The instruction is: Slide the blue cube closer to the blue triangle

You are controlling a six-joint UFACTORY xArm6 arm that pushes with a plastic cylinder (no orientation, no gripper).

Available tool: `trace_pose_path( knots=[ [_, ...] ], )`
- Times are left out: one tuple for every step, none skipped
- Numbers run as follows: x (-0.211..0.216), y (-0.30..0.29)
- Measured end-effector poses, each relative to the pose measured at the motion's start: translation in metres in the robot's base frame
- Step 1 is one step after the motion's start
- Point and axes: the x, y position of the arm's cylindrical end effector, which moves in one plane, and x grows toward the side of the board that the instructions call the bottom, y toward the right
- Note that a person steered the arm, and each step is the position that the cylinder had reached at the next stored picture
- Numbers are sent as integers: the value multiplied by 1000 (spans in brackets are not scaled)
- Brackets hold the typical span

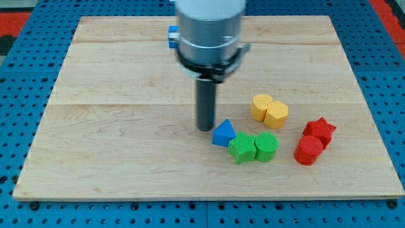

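The blue triangle (223, 133) lies on the wooden board (114, 126), right of the middle and toward the view's bottom. The blue cube (171, 35) is near the view's top, mostly hidden behind the arm's grey body; only its left edge shows. My tip (205, 128) stands on the board just left of the blue triangle, close to it or touching it, far below the blue cube.
A green star (241, 148) and a green cylinder (266, 147) sit just right of and below the triangle. Two yellow blocks (269, 110) lie further right. A red star (319, 130) and a red cylinder (308, 151) lie at the right.
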Motion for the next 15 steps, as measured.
trace_pose_path(
  knots=[
    [-46,-52],
    [-117,-80],
    [-204,-81],
    [-267,-83],
    [-260,-19],
    [-177,-4],
    [-140,-4],
    [-186,-4],
    [-203,-16],
    [-196,-61],
    [-159,-92],
    [-123,-99],
    [-94,-108],
    [-75,-140],
    [-67,-100]
  ],
)
